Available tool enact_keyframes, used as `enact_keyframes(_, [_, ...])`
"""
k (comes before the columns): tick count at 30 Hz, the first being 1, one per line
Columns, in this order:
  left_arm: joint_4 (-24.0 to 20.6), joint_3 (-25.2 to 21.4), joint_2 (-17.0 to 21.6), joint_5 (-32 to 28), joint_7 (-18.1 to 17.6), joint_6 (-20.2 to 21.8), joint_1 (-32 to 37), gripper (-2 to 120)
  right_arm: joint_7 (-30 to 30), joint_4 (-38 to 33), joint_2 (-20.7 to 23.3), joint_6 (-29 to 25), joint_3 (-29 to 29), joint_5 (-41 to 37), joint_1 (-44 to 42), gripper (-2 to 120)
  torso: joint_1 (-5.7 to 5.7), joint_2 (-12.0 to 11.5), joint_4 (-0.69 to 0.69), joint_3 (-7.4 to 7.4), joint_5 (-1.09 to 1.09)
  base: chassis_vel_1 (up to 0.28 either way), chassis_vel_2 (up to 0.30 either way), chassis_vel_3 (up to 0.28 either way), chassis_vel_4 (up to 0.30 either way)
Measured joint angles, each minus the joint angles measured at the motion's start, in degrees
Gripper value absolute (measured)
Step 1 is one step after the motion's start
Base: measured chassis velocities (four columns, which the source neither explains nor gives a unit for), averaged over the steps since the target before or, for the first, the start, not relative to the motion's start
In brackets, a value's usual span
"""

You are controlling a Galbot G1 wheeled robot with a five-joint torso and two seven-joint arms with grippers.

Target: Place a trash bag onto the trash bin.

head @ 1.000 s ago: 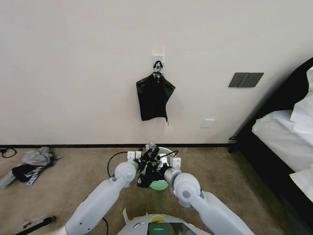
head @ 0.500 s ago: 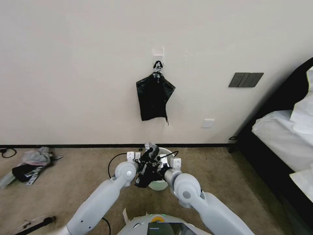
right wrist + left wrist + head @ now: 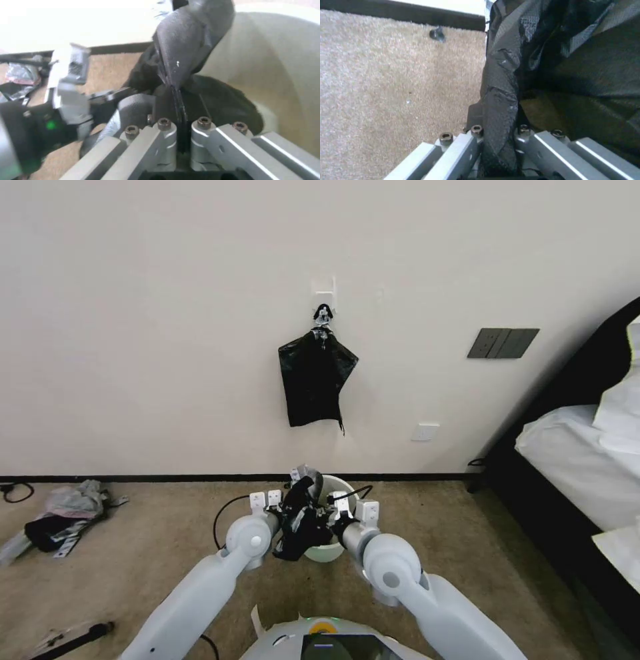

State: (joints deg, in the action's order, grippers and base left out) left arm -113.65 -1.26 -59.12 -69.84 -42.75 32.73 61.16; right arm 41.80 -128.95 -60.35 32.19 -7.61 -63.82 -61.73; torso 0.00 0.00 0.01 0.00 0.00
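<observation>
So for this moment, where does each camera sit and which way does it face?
Head: on the robot's head, looking forward and down at the wall; both arms, trash bin.
Left wrist: behind the left gripper, facing carpet; shut on the trash bag.
Right wrist: behind the right gripper, facing bin.
All three show the bag.

The trash bin [image 3: 331, 545] stands before the wall; the trash bag [image 3: 298, 521] apparently hangs over its left rim.

Glossy black bag [image 3: 298, 527], crumpled, hangs over the near left rim of the cream bin [image 3: 335, 548], which stands upright on carpet near the wall
</observation>
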Motion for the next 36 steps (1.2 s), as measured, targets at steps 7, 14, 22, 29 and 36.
enact_keyframes(7, [-3.64, -3.24, 2.0, 0.03, 1.11, -0.9, 2.71, 1, -1.15, -2.95, 2.67, -0.75, 3.67, 1.7, -2.54, 0, 0.0, 0.0, -0.01, 0.0, 0.0, 0.0, 0.0, 0.0, 0.0])
enact_keyframes(14, [-6.43, -6.66, 4.8, -0.26, 1.4, -1.53, 4.83, 1, -4.41, -6.3, 5.99, -0.39, 11.0, 4.78, -8.12, 0, 0.0, 0.0, -0.01, 0.0, 0.0, 0.0, 0.0, 0.0, 0.0])
enact_keyframes(22, [-8.03, -7.91, 5.88, -0.28, 1.41, -1.79, 6.07, 1, -6.13, -7.7, 7.43, -0.44, 15.92, 6.75, -12.97, 0, 0.0, 0.0, 0.0, 0.0, 0.0, 0.0, 0.0, 0.0, 0.0])
enact_keyframes(29, [-10.17, -8.09, 6.35, -0.31, 1.32, -1.78, 6.87, 1, -10.7, -9.33, 7.6, -0.35, 16.14, 13.56, -16.96, 10, 0.0, 0.0, -0.01, 0.0, 0.0, 0.0, 0.0, 0.0, 0.0])
enact_keyframes(36, [-12.37, -8.64, 7.15, -0.62, 1.02, -1.66, 7.81, 1, -19.26, -13.43, 9.43, -0.55, 17.15, 30.92, -22.64, 35, 0.0, 0.0, 0.0, 0.0, 0.0, 0.0, 0.0, 0.0, 0.0])
